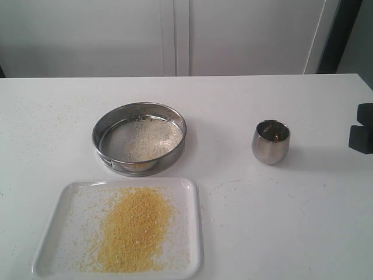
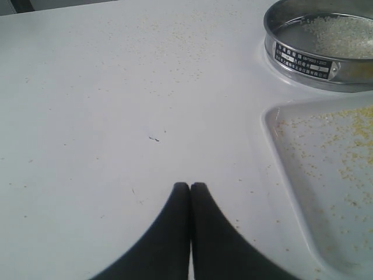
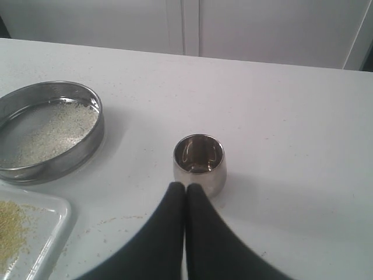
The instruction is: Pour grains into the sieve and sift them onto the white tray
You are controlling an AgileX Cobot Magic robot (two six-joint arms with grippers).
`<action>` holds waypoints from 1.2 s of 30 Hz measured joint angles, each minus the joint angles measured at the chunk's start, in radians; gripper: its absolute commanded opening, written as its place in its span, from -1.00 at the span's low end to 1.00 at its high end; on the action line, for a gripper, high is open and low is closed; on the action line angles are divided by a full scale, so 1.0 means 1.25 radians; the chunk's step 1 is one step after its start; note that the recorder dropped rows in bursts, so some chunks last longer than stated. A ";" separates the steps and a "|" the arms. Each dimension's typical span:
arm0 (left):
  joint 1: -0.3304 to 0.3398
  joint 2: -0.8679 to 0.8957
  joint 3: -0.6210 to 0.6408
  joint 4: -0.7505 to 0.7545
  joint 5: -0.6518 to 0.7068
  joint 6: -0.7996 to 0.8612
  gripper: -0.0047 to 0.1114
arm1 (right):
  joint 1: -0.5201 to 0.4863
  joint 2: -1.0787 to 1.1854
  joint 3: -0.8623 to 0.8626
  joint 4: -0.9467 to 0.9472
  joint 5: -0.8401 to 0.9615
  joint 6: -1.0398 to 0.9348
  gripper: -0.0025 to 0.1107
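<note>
On the white desk (image 1: 280,216) the flat rectangular white tray (image 1: 63,228) carries a heap of fine yellow grains (image 1: 135,228), and just behind it, a sliver of desk between, sits the wide round steel sieve (image 1: 139,139) with paler whitish granules (image 1: 152,135) on its mesh. The small rounded shiny steel cup (image 1: 270,142) stands upright well to the sieve's right. The left hand (image 2: 190,188) is pinched together and empty above bare desk beside the tray, and the right hand (image 3: 185,188) is closed and empty too, tips well above the desk, off to the cup's right
</note>
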State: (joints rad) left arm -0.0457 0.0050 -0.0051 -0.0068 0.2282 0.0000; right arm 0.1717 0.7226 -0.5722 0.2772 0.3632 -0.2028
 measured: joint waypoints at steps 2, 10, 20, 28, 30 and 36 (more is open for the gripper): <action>0.000 0.000 0.000 0.000 0.000 0.000 -0.92 | 0.000 0.000 0.000 0.000 0.000 0.000 -0.96; 0.000 0.000 0.000 0.000 0.000 0.000 -0.92 | 0.000 -0.040 0.000 -0.092 0.000 0.124 -0.96; 0.000 0.000 0.000 0.000 0.000 0.000 -0.92 | 0.000 -0.110 0.000 -0.141 0.027 0.170 -0.96; 0.000 0.000 0.000 0.000 0.000 0.000 -0.92 | 0.000 -0.188 0.000 -0.141 0.080 0.174 -0.96; 0.000 0.000 0.000 0.000 0.000 0.000 -0.92 | 0.000 -0.213 0.005 -0.143 0.084 0.171 -0.96; 0.000 0.000 0.000 0.000 0.000 0.000 -0.92 | 0.000 -0.294 0.075 -0.153 0.085 0.168 -0.96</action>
State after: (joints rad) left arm -0.0457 0.0050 -0.0051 -0.0068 0.2282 0.0000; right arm 0.1717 0.3553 -0.4786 0.0856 0.4699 0.0078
